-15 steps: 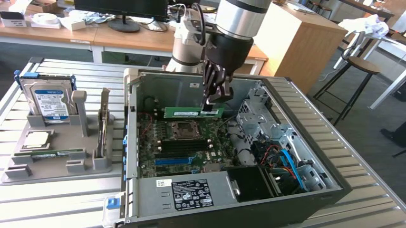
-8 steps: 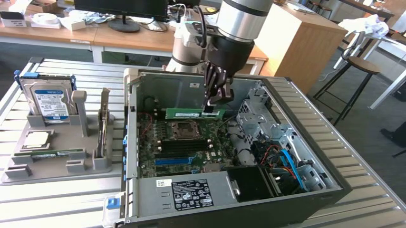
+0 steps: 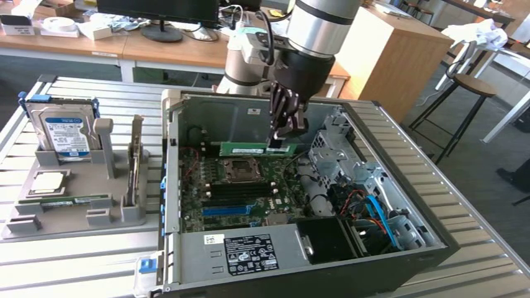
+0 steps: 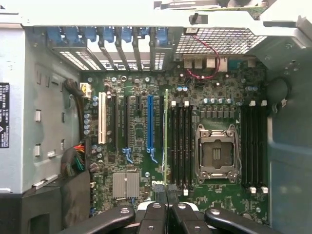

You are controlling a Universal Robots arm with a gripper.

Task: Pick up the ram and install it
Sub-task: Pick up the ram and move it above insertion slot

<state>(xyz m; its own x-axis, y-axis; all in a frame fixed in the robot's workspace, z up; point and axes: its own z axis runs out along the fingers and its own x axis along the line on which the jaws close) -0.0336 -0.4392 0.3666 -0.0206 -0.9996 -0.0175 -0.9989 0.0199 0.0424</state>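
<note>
My gripper (image 3: pixel 282 139) hangs inside the open computer case (image 3: pixel 192 102), shut on the ram (image 3: pixel 252 149), a long green stick held level above the motherboard (image 3: pixel 240 214). In the wrist view the ram (image 4: pixel 165 136) shows edge-on as a thin green line running out from between my fingertips (image 4: pixel 166 197). It lies alongside the black memory slots (image 4: pixel 181 146), just beside the nearest one, next to the CPU socket (image 4: pixel 217 153). How high it hangs above the slots I cannot tell. A second alike stick (image 3: pixel 66 200) lies in the grey holder (image 3: pixel 74 220) at the exterior view's left.
The grey holder also carries a hard drive (image 3: pixel 62 130), an upright expansion card (image 3: pixel 135 164) and a CPU chip (image 3: pixel 48 182). A blue slot (image 4: pixel 150 126) and a white slot (image 4: pixel 102 119) lie beside the ram. More memory slots (image 4: pixel 254 146) lie past the socket. Cables (image 3: pixel 377 208) and a drive cage (image 3: pixel 336 149) crowd the case's right.
</note>
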